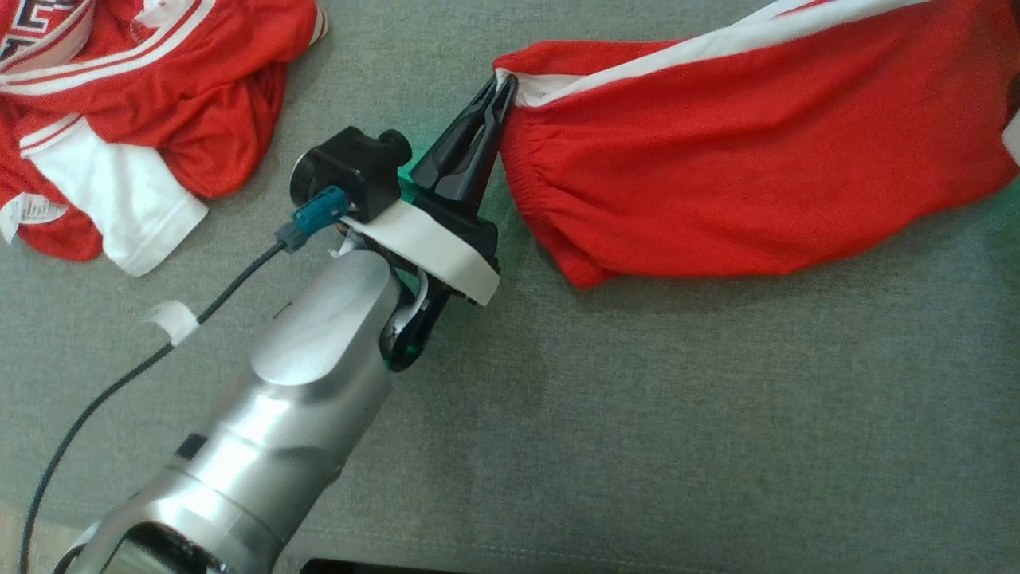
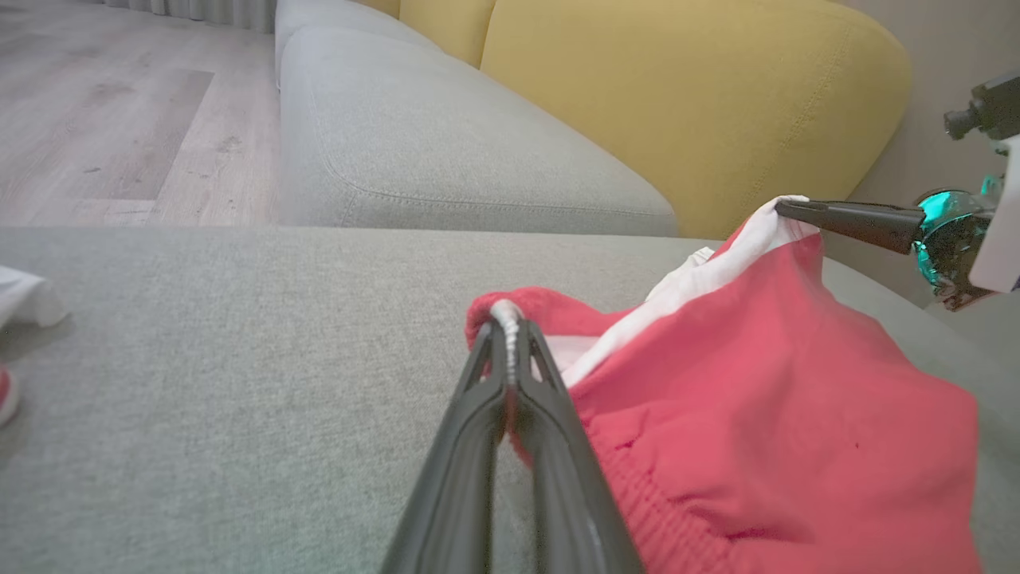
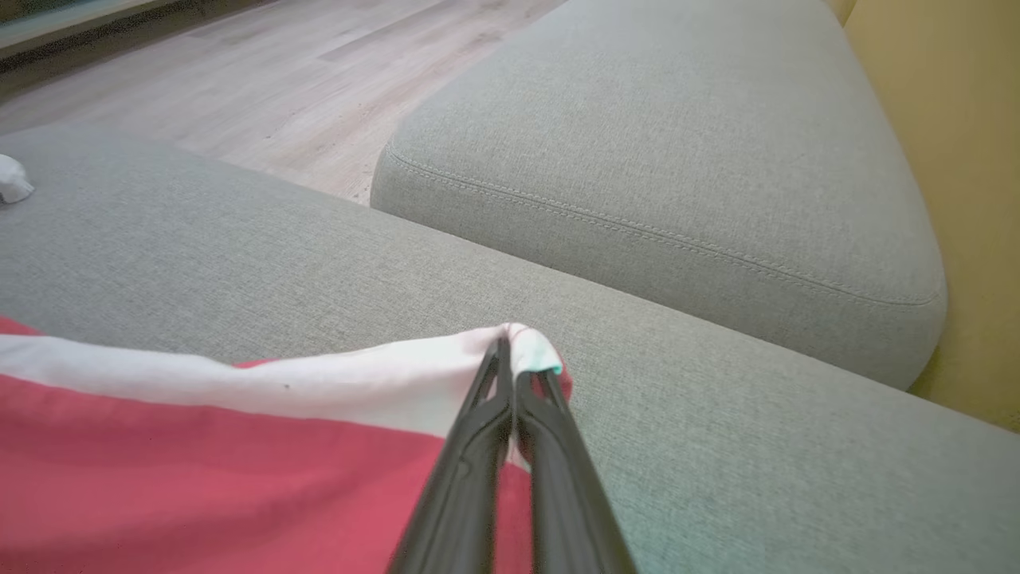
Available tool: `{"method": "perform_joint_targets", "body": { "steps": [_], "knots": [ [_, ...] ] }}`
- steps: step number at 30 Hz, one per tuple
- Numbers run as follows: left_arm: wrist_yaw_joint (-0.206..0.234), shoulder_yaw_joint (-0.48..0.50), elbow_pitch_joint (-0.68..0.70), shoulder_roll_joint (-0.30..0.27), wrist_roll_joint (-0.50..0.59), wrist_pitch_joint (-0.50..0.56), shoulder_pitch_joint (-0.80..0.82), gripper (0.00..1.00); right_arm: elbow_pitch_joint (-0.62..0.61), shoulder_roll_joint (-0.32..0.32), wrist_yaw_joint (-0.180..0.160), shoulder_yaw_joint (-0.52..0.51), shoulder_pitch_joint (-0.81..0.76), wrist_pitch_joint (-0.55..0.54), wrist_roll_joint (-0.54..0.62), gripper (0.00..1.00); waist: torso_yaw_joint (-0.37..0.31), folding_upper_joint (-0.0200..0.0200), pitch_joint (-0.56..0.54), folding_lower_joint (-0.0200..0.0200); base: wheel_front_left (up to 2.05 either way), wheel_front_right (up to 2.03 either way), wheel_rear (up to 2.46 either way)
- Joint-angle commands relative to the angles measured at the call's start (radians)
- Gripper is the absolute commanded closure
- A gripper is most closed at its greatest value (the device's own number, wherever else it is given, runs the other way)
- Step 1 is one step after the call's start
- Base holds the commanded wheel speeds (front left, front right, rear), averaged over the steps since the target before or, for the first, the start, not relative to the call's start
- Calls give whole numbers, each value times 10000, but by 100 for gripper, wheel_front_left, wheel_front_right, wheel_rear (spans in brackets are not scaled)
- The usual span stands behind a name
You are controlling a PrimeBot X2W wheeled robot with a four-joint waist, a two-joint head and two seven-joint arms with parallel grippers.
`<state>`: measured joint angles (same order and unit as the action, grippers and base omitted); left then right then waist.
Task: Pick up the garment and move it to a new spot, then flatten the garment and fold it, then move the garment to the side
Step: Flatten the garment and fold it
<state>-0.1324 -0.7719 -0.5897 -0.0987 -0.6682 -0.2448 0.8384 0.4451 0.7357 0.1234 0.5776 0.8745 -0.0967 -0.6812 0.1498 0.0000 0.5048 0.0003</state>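
The garment is a pair of red shorts with a white side stripe, stretched across the upper right of the head view. My left gripper is shut on its left corner by the elastic waistband. In the left wrist view the same fingers pinch a red and white fold of the garment, and my right gripper reaches in from the right, pinched on the white-striped far corner. The right wrist view shows my right gripper shut on that corner of the garment. The cloth sags between the two grips just above the grey cushion.
A second red and white garment lies crumpled at the upper left of the grey sofa seat. Yellow back cushions stand behind it. Another grey seat cushion and wooden floor lie beyond.
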Motion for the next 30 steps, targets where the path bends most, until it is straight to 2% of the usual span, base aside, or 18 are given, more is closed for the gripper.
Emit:
{"method": "perform_joint_targets", "body": {
  "steps": [1,2,3,4,8,12,16,20,21,22,23,30],
  "knots": [
    [17,281,143,-92,17,-110,199,100,-27,120,73,152,-21,167,-111,27,66,0,88,-3,0,0,0],
    [17,258,81,-67,-11,-129,203,74,213,49,73,300,113,283,-193,0,61,0,103,-3,0,0,0],
    [17,238,25,-53,-16,-142,202,7,432,-23,73,421,219,427,-278,0,53,0,109,-3,0,0,0],
    [17,258,-41,-45,11,-152,194,0,644,-94,73,514,281,562,-401,0,41,0,103,-3,0,0,0],
    [179,771,223,-74,555,-165,-118,0,1252,-233,73,831,147,1040,-1044,0,-42,0,-73,-3,0,0,0],
    [830,1633,1373,-223,1672,-167,-1006,0,1781,-148,73,1099,-167,1276,-1570,0,-100,0,-233,-3,0,0,0],
    [1551,2564,2916,-120,2880,-168,-2248,0,2547,-201,73,1258,-400,1084,-2092,0,142,0,-340,-3,0,0,0],
    [1803,3134,4101,137,3681,-169,-3494,0,3290,-439,73,1460,-683,668,-2616,0,519,0,-553,-3,0,0,0],
    [1817,3206,4295,187,3841,-169,-3754,0,3374,-486,73,1564,-772,539,-2734,3,601,0,-637,-3,0,0,0],
    [1828,3258,4446,227,3998,-169,-3986,0,3418,-505,73,1688,-859,445,-2827,55,669,0,-739,-3,0,0,0],
    [1837,3314,4572,263,4117,-169,-4204,0,3456,-507,73,1792,-930,411,-2907,100,715,0,-852,-3,0,0,0],
    [1849,3817,4959,372,4469,-169,-5280,0,3672,-442,73,2030,-1416,931,-3445,100,544,0,-1827,-3,0,0,0]
  ]
}}
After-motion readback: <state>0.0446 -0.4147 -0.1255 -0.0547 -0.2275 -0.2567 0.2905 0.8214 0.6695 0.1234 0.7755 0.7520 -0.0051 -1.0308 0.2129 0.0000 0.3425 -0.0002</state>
